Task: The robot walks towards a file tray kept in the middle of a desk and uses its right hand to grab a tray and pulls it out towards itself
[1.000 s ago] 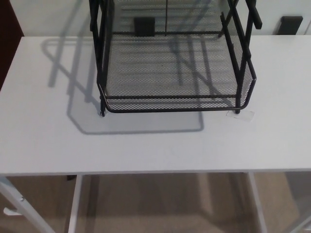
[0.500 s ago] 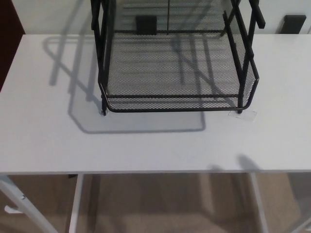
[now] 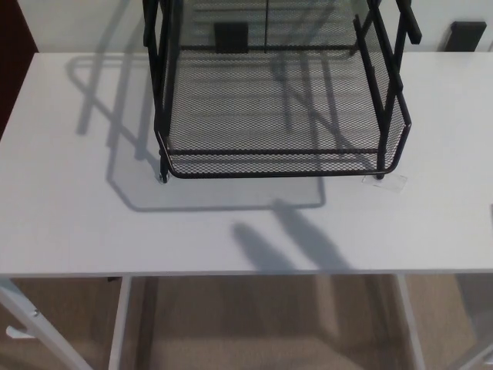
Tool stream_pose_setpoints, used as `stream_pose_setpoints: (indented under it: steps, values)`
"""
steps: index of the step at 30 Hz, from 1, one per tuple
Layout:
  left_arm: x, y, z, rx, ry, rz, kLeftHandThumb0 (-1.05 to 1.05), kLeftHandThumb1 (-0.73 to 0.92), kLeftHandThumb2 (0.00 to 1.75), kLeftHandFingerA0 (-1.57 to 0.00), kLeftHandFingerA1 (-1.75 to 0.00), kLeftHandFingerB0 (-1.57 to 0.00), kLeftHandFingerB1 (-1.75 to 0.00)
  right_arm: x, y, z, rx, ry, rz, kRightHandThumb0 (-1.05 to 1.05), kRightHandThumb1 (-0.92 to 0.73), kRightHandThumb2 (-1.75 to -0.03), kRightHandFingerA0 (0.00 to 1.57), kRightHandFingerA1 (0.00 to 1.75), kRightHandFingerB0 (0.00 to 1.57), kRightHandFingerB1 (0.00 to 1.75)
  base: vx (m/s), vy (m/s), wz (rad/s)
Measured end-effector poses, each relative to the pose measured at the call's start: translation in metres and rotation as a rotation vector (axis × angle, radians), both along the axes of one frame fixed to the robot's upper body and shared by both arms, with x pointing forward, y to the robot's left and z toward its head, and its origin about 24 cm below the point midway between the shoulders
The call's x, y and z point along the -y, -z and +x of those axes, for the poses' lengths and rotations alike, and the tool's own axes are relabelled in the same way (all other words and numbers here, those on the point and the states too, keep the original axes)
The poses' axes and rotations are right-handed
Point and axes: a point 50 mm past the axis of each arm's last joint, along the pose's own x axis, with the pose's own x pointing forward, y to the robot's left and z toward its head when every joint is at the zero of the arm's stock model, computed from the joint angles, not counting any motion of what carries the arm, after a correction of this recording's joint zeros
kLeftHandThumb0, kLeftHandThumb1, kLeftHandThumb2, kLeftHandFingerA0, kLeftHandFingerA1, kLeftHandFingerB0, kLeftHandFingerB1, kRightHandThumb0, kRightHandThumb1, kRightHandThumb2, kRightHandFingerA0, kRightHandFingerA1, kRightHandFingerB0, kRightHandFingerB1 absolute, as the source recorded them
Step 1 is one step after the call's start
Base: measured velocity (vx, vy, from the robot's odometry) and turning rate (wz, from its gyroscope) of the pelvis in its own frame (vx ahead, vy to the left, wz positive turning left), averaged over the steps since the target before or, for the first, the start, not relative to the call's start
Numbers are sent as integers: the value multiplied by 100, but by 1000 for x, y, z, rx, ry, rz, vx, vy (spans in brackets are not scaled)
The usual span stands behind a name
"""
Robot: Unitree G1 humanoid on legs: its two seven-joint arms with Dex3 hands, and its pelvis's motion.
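1. Nearest, below the tabletop edge: beige floor (image 3: 254, 324) seen between white table legs (image 3: 119, 324), one slanted white leg at the lower left corner.
2. Neither hand in view, so no telling how far open either is or whether anything is held.
3. White tabletop (image 3: 69, 223) across the whole width, front edge running level near the bottom third.
4. Two dark finger-like shadows (image 3: 289, 239) on the tabletop near the front edge, slanting up and to the left toward the tray, tips stopping short of it.
5. Small clear piece (image 3: 385, 183) lying flat on the tabletop, just beside the rack's front right foot.
6. Black mesh tray (image 3: 277, 116) in the middle of the tabletop, lowest level of a black wire rack (image 3: 158, 85); rounded front rim facing the camera, mesh base empty.
7. Rack uprights rising on both sides and cut off by the top edge; upper levels only partly visible.
8. Long rack shadow (image 3: 115, 146) cast to the left and front on the tabletop.
9. Farthest: pale wall behind, with two dark blocks, one (image 3: 231, 36) seen through the mesh and one (image 3: 466, 36) at the right; dark red strip at the far left edge.
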Motion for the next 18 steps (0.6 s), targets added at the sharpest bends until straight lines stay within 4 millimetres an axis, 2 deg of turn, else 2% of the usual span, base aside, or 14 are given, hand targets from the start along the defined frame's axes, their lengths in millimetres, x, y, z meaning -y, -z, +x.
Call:
stream_pose_setpoints:
  steps: [1,2,3,4,6,7,8,11,12,13,14,15,16,18]
  values:
    - [0,0,0,0,0,0,-10,42,89,-22,-54,-27,-55,-4,1,2,-6,-8,-2,-70,-41,-84,0,19,0,15,0,0,0]
    - [0,0,0,0,0,0,-13,61,57,-31,-40,-38,-37,-9,1,4,-12,-18,-5,-71,-42,-84,0,15,0,14,0,0,0]
    - [0,0,0,0,0,0,-13,60,57,-33,-40,-39,-37,-12,1,5,-15,-24,-8,-75,-41,-62,0,0,0,25,0,0,0]
    - [0,0,0,0,1,0,-13,60,57,-34,-41,-39,-37,-15,2,7,-21,-30,-14,-74,-44,-82,0,11,0,15,0,0,0]
    - [0,0,0,1,1,0,-12,60,57,-34,-41,-39,-37,-23,3,10,-34,-43,-25,-77,-50,-83,0,2,0,7,0,0,0]
    - [0,0,0,1,1,-1,-10,41,89,-22,-55,-27,-55,-26,4,11,-41,-49,-29,-73,-49,-83,0,3,0,9,0,0,0]
    - [0,0,1,1,1,-1,-10,41,88,-22,-55,-27,-55,-30,5,13,-52,-56,-33,-78,-38,-59,0,2,0,21,0,0,0]
    - [0,0,1,2,2,-1,-12,60,57,-32,-41,-39,-38,-41,7,19,-77,-75,-55,-84,-37,-62,0,10,0,26,0,0,0]
    - [0,0,1,2,2,-1,-12,60,57,-32,-41,-39,-38,-44,7,21,-83,-79,-61,-84,-37,-62,0,10,0,26,0,0,0]
    - [0,0,1,3,2,-1,-9,41,89,-22,-55,-28,-55,-47,8,23,-91,-85,-71,-81,-40,-60,0,17,0,31,0,0,0]
    - [0,0,1,3,2,-1,-9,41,89,-22,-55,-28,-55,-51,9,25,-100,-90,-82,-81,-40,-60,0,17,0,31,0,0,0]
    - [0,0,1,4,2,-1,-12,60,57,-32,-42,-38,-38,-54,9,27,-106,-95,-89,-77,-46,-55,0,15,0,31,0,0,0]
    - [0,0,2,4,3,-1,-10,41,88,-22,-55,-28,-55,-58,10,29,-113,-100,-100,-69,-39,-82,0,13,0,28,0,0,0]
    - [1,0,2,6,4,-1,-10,41,89,-22,-54,-27,-55,-65,12,34,-134,-107,-119,-75,-45,-82,0,3,1,24,0,0,0]
